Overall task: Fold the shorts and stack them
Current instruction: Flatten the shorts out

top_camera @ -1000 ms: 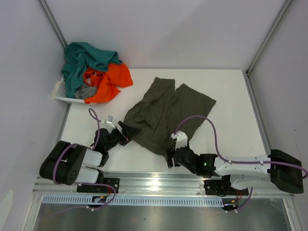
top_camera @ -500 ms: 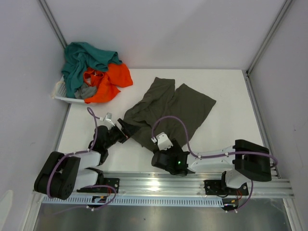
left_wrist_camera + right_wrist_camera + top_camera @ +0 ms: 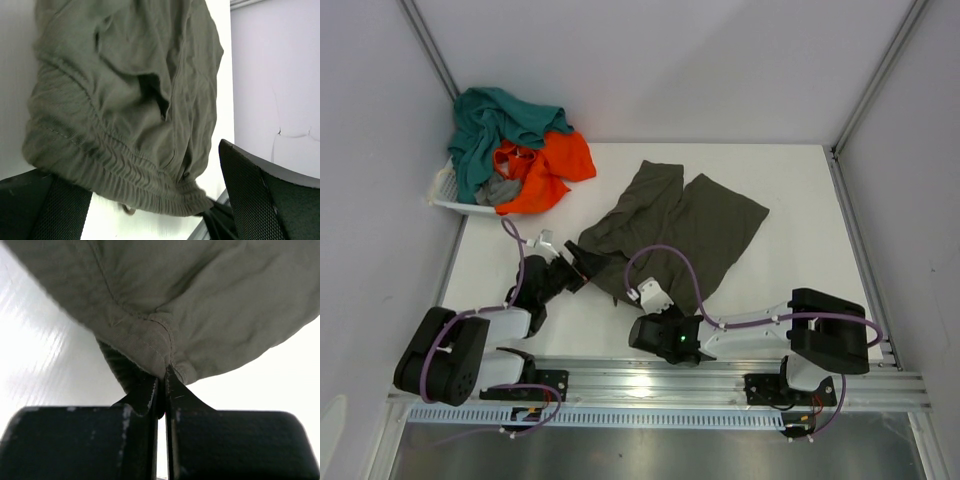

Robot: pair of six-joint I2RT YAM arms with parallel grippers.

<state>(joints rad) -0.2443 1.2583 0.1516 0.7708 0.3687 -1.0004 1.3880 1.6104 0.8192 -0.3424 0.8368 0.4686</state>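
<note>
The dark olive-green shorts (image 3: 670, 225) lie spread on the white table, waistband toward the arms. My right gripper (image 3: 640, 303) is shut on the shorts' near corner; in the right wrist view the jaws (image 3: 162, 377) pinch a seamed edge of the cloth (image 3: 200, 305). My left gripper (image 3: 582, 268) stands open at the left end of the waistband. In the left wrist view the gathered waistband (image 3: 125, 170) lies between its wide-apart fingers (image 3: 257, 195), and a loop of drawstring (image 3: 127, 210) pokes out beneath.
A white basket (image 3: 445, 195) at the back left corner holds teal shorts (image 3: 490, 125), orange shorts (image 3: 555, 160) and grey shorts (image 3: 498, 190), heaped over its rim. A metal rail (image 3: 660, 375) runs along the near table edge. Walls close in the left, back and right sides.
My right arm has swung left along the near edge and its jaws have shut on the shorts' near corner. The left gripper has edged slightly toward the waistband, staying open.
</note>
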